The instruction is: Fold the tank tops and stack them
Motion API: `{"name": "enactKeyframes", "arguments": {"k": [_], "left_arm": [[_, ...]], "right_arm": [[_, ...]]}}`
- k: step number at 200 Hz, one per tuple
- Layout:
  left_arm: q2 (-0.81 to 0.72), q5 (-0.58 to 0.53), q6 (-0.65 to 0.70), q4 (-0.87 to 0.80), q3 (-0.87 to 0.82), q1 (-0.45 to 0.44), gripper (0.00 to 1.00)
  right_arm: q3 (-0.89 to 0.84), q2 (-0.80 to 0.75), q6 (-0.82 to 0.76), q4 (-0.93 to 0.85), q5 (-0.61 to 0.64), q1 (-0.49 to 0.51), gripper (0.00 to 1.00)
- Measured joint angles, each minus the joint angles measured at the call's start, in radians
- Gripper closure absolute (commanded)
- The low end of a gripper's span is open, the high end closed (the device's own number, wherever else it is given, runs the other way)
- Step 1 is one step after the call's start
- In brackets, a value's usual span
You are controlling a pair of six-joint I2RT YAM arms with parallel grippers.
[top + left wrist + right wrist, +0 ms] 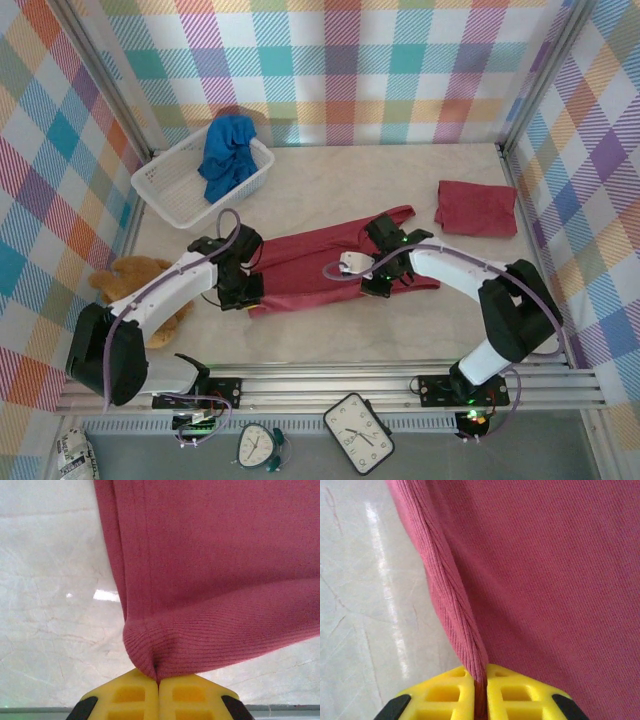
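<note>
A dark red tank top (pixel 320 258) lies spread lengthwise across the middle of the table. My left gripper (pixel 247 292) is shut on its left near corner; in the left wrist view the yellow fingers (pixel 125 696) pinch the ribbed hem (pixel 165 660). My right gripper (pixel 379 284) is shut on the near edge at the strap end, where a rolled ribbed edge (pixel 465 640) runs down between the yellow fingers (pixel 520 695). A second dark red tank top (pixel 477 208) lies folded at the back right. The blue tank top (pixel 228 152) sits crumpled in the basket.
The white mesh basket (pixel 170 185) stands at the back left. A brown teddy bear (pixel 128 282) lies by the left wall, beside the left arm. Checked walls close in three sides, and a metal rail (pixel 330 385) runs along the near edge.
</note>
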Motion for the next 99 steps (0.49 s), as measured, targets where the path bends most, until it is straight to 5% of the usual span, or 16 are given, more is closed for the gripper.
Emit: {"name": "enactKeyframes", "arguments": {"k": [99], "left_arm": [[0.169,-0.030,0.118,0.006,0.070,0.071,0.97]], "right_arm": [[0.117,0.158,-0.020,0.011,-0.025,-0.052,0.81]]}}
